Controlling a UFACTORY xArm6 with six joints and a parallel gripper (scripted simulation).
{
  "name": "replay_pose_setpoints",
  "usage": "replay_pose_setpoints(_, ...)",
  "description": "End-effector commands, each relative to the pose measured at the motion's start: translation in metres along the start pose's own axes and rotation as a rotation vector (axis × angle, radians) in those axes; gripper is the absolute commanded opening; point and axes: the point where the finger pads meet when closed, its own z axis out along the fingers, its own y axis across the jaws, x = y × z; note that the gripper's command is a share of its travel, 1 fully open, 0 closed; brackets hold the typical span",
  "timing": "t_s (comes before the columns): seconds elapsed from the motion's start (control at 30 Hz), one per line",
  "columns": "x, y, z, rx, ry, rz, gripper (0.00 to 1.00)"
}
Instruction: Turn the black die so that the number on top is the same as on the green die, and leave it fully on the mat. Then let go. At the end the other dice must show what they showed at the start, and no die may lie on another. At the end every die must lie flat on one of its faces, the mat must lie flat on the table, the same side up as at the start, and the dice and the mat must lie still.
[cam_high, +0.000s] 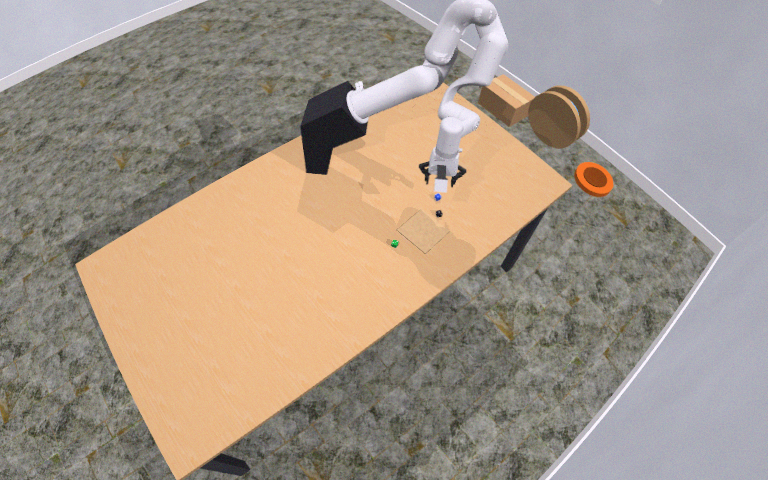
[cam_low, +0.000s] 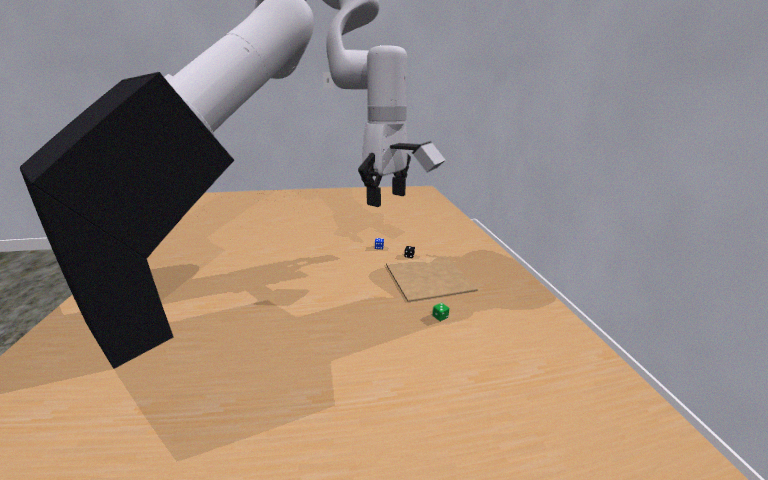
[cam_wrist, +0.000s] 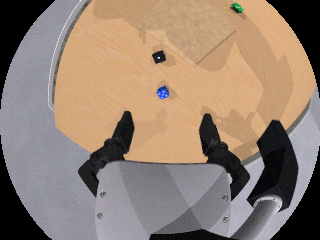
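Note:
The black die lies on the table just off the far edge of the tan mat. The green die lies on the table beside the mat's near edge. A blue die lies a little beyond the black die. My gripper is open and empty. It hangs well above the table, roughly over the blue die.
The arm's black base block stands on the table's far side. A wooden box, a wooden disc and an orange ring lie beyond the table's far corner. The table's right edge runs close to the mat.

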Motion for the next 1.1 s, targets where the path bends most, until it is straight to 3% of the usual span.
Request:
replay_pose_setpoints(0.0,-0.002,-0.002,-0.024,-0.01,-0.022,0.004,1.0)
replay_pose_setpoints(0.5,0.0,-0.003,-0.026,-0.011,-0.022,-0.008,1.0)
replay_pose_setpoints(0.67,0.024,-0.012,-0.021,-0.012,-0.023,-0.174,1.0)
replay_pose_setpoints(1.07,0.052,-0.018,-0.016,-0.007,-0.023,-0.339,1.0)
